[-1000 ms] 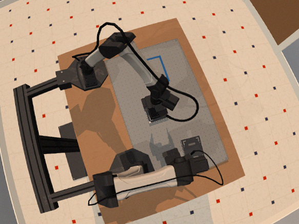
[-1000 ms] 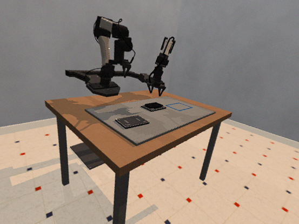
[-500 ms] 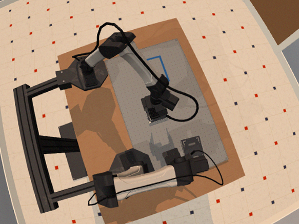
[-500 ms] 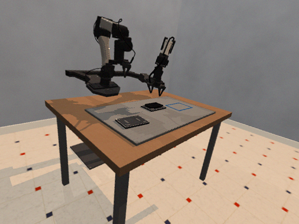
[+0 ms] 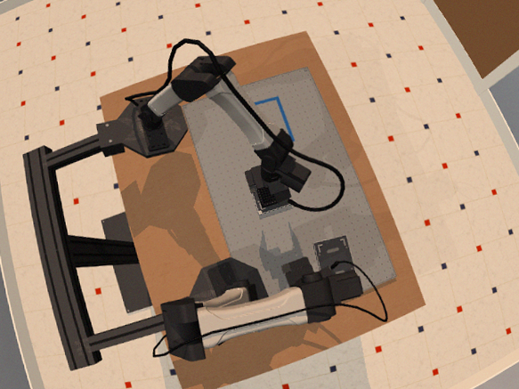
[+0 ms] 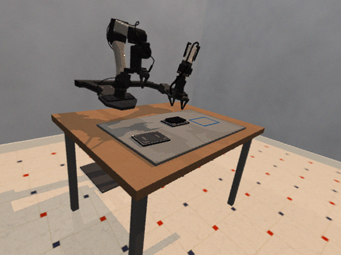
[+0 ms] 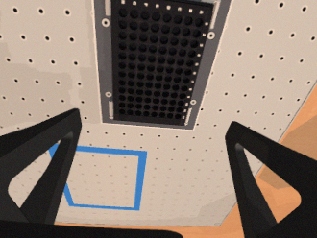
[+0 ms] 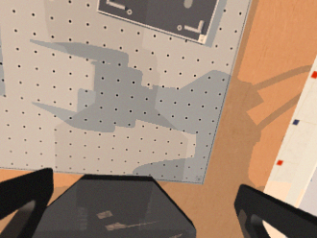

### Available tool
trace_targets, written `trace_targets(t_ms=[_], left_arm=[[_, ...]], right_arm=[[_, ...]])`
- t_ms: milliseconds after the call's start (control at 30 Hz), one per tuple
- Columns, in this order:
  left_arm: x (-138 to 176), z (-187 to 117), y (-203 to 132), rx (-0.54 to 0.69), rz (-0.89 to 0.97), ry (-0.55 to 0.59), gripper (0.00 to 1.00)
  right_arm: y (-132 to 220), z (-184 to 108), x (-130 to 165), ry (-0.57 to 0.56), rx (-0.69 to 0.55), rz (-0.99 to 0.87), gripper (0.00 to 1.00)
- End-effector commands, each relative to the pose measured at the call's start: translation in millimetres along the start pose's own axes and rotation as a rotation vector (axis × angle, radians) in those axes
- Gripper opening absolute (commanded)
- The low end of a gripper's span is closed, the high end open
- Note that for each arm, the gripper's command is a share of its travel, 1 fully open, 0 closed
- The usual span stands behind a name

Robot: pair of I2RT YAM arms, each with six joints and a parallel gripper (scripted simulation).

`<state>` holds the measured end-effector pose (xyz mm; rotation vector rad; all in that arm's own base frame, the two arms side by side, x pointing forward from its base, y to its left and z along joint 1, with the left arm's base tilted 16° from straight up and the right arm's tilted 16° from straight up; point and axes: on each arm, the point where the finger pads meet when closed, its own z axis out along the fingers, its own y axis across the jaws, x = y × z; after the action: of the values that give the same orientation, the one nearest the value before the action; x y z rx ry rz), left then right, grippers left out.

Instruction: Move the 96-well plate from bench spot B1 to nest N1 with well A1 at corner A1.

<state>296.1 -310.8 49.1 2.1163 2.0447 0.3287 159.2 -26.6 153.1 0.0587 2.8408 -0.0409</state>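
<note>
The black 96-well plate (image 5: 265, 195) (image 6: 175, 119) (image 7: 156, 62) lies in the middle nest (image 7: 102, 82). It looks flat, inside the white locators that show. Its letters run along the top edge in the left wrist view and its numbers along the right edge. The nest's far end is out of that view, and the plate's cut corner is not clear. My left gripper (image 6: 177, 107) (image 7: 157, 123) is open and empty, above and clear of the plate. My right gripper (image 6: 142, 86) (image 8: 149, 186) is open and empty, high near its own base. The blue outline (image 5: 285, 117) (image 6: 205, 125) (image 7: 110, 151) on the left holds no plate.
A second dark nest (image 5: 324, 255) (image 6: 150, 136) (image 8: 158, 16), with no plate in it, lies towards the right end of the perforated board (image 5: 232, 204). The right arm partly covers it in the top view. The left arm reaches over the blue outline and the middle nest.
</note>
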Motion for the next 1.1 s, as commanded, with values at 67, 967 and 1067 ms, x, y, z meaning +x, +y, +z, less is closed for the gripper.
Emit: trace_targets(t_ms=[67,967,1067], left_arm=[[5.2,7.4,-6.0,0.015,0.004,0.032,1.00],[15.4,-13.7,4.3,-0.015,-0.091,-0.009,1.00],[25.7,-19.1,2.8,-0.018,-0.193,-0.023,1.00]], right_arm=[[1.4,7.5,9.5,0.036,-0.011,0.002,1.00],[1.4,7.5,9.5,0.036,-0.011,0.002,1.00],[1.4,7.5,9.5,0.036,-0.011,0.002,1.00]])
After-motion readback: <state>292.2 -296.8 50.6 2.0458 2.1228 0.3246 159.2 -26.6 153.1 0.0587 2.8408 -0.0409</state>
